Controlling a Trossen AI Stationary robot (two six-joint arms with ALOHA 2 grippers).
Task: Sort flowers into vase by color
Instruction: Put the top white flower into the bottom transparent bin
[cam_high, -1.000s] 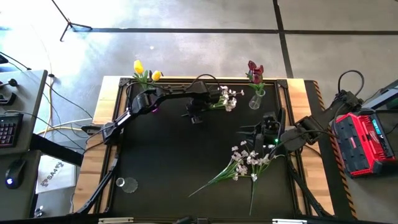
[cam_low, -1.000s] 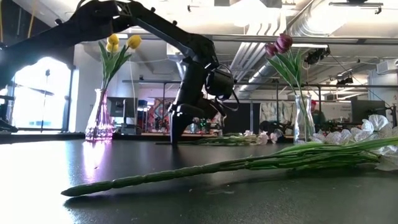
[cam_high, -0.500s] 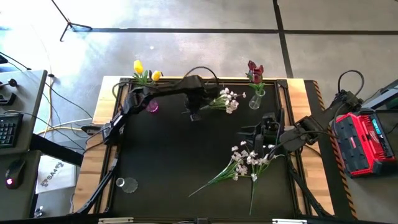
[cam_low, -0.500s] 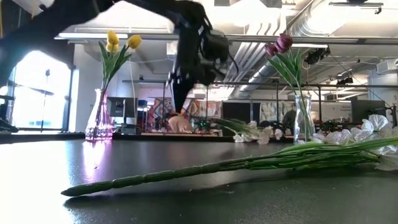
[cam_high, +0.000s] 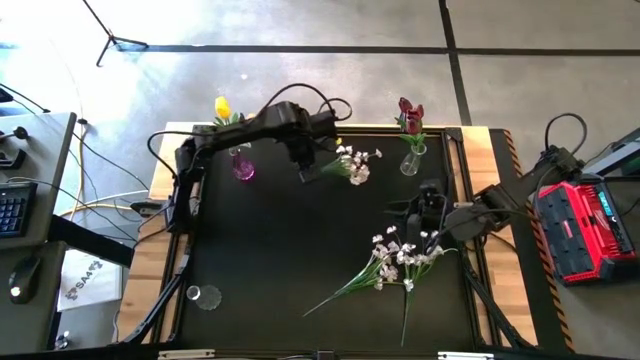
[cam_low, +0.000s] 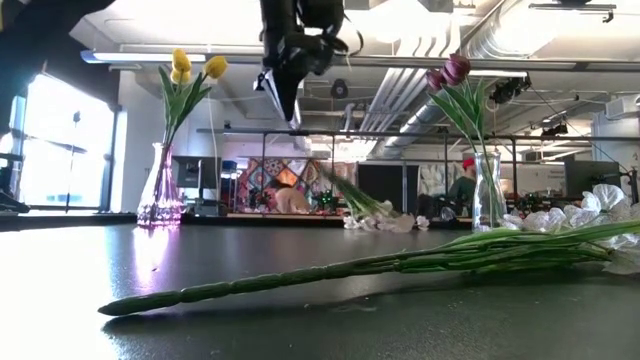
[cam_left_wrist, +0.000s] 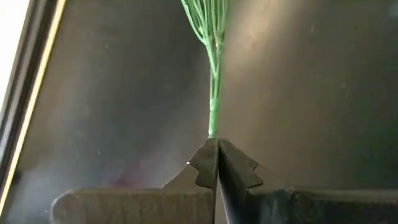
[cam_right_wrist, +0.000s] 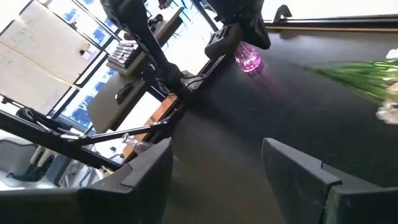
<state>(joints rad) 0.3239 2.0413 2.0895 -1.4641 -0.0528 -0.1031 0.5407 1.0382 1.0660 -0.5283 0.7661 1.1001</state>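
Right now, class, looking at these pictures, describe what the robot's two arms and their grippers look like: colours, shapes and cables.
Both arms are dark, jointed links with black cables looping along them. The left gripper has two dark flat fingers with notched, pointed tips. The right gripper has two broad, dark, angular fingers. In the high view no green light shows near the right gripper.

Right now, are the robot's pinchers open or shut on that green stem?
Shut. In the left wrist view the left gripper has its two fingers pressed together on the white flower spray, pinching the end of its thin stem.
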